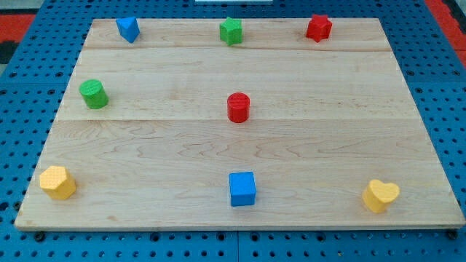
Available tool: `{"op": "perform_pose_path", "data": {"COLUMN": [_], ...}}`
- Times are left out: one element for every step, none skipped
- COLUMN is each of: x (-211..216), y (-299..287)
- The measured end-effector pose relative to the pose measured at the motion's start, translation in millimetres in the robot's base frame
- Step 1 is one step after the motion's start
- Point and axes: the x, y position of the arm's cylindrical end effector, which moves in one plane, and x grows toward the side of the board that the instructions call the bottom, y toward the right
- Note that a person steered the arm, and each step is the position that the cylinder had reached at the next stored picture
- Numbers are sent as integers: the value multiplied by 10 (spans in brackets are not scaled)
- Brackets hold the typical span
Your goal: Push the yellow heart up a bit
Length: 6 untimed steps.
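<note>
My tip: I cannot find it anywhere in the camera view — no rod, no arm, so I cannot say where it stands relative to any block.
Tool state: nothing to report as apart, together or clamped; the rod simply does not show, and I cannot tell what it touches.
Yellow heart (381, 195): my task block, sitting near the view's bottom right corner of the wooden board (145, 145), lobes turned toward the view's upper right, close to the board's lower edge.
Yellow block (57, 182): near the view's bottom left corner, a rounded many-sided shape — I cannot name it more exactly — well apart from the heart.
Blue cube (242, 188): bottom row, roughly midway between the two yellow pieces, touching neither.
Red cylinder (238, 107): upright near the board's middle, directly toward the view's top from the blue cube.
Green cylinder (94, 94): upright toward the view's left, about level with the red cylinder.
Blue block (128, 29): top left, angular, exact shape unclear to me.
Green star (231, 30): top row, centre, in line with the red cylinder below it.
Red star (318, 28): top row, toward the view's right.
Surround: a blue perforated surface (22, 87) frames the board on all sides.
</note>
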Motion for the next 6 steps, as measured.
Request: {"op": "perform_pose_path", "data": {"x": [5,-34,-389,-665,-593,-658], "y": [-511,-1357,-1616,-1623,-1334,-969]}}
